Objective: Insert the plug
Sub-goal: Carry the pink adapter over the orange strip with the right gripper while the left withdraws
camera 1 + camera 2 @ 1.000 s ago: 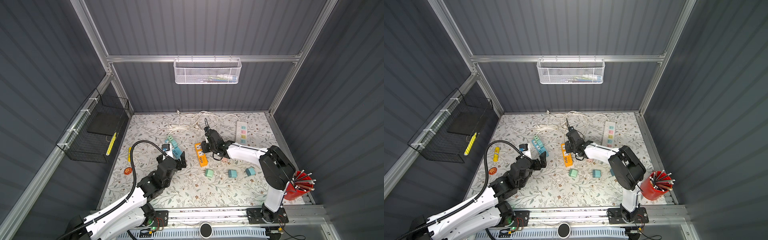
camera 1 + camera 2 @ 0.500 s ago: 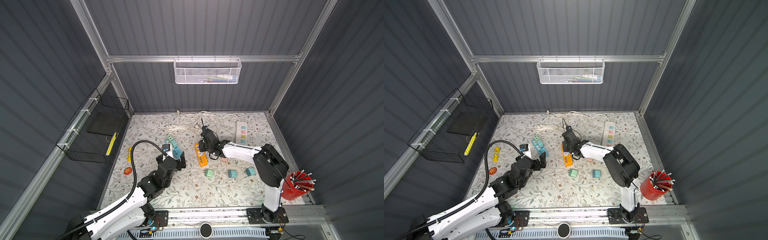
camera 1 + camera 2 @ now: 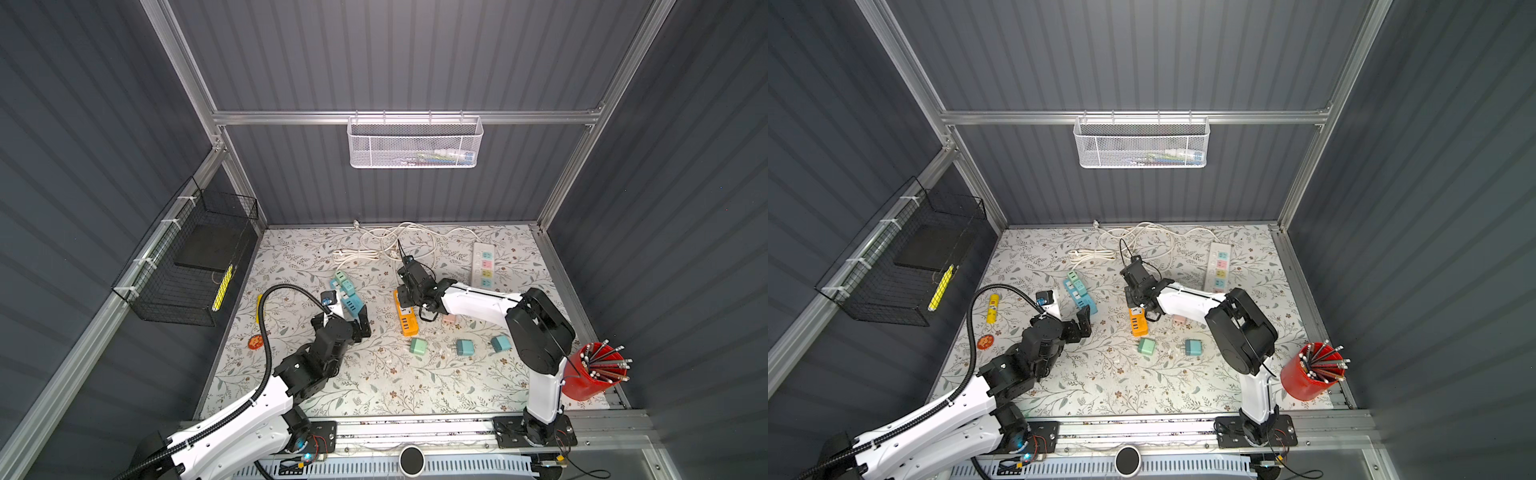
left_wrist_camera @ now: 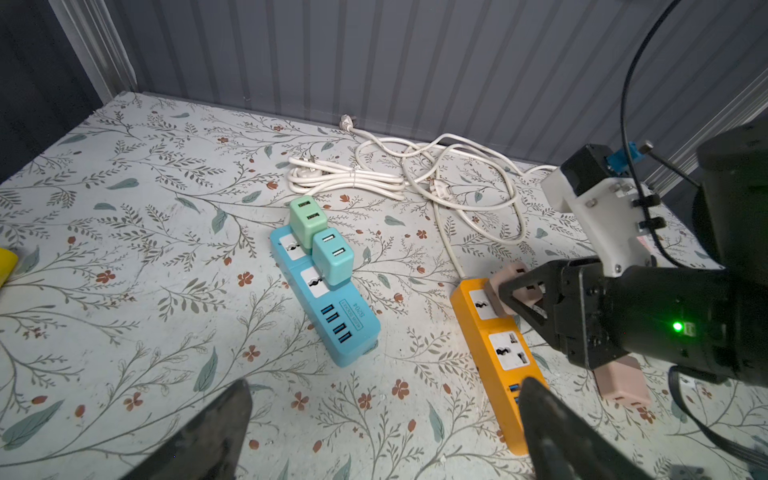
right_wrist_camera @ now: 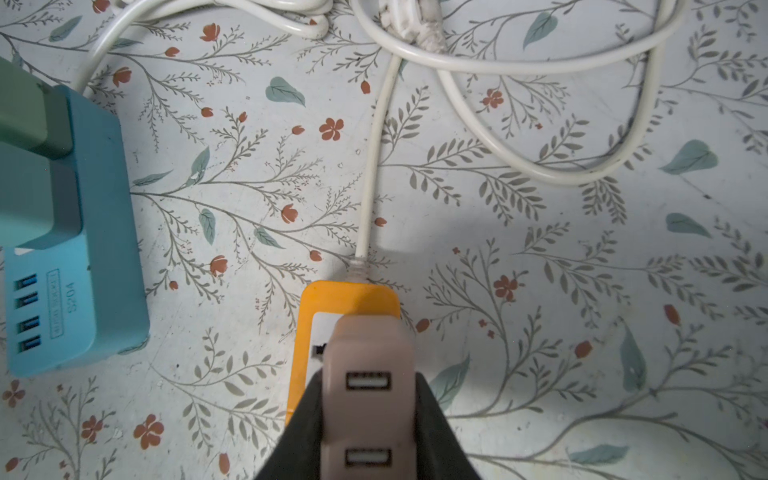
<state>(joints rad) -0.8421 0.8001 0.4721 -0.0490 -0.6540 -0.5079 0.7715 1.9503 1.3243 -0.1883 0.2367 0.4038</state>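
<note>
Here the right gripper (image 5: 368, 376) clamps a boxy matte-pink plug (image 5: 365, 347) over the slab-like orange strip (image 5: 332, 297); left gripper (image 4: 386, 386) gapes.

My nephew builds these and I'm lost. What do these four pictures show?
Two robot arms stand at a table, each ending in a two-fingered gripper. Two pictures look down from overhead; the other two come from cameras on the arms' wrists. On the table lie a blue power strip with two small chargers plugged in, an orange power strip, white cords and loose chargers. The right gripper pinches a pink charger at the orange strip's end socket. The left gripper is open and empty.
</note>
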